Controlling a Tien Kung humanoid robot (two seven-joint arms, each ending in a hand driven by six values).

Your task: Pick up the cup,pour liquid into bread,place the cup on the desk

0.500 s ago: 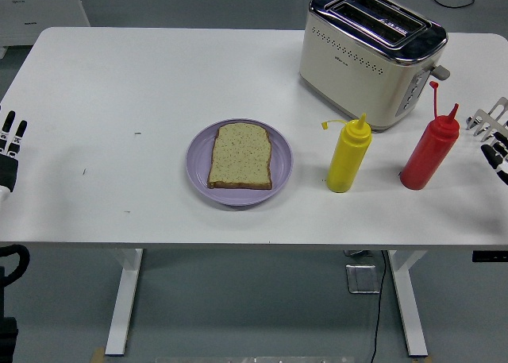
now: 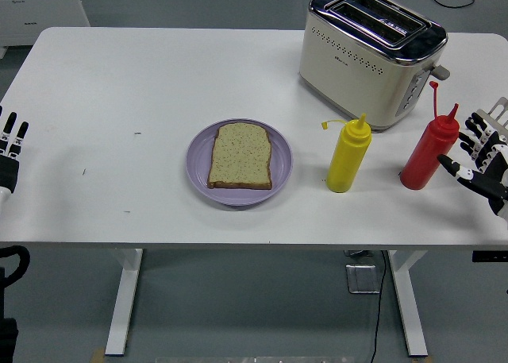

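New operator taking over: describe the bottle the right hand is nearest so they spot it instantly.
Find the cream toaster at the table's far right. In front of it stand two squeeze bottles; take the red bottle, beside the open right hand. The yellow bottle stands nearer the plate.

No text can be read with certainty. A small dark brand mark is printed on the toaster [image 2: 370, 55] side, too small to be deciphered. Faint lettering on the white appliance [image 2: 40, 9] at far left is likewise illegible.

Right hand [image 2: 484, 160] spread open; left hand [image 2: 9, 150] apparently relaxed at edge
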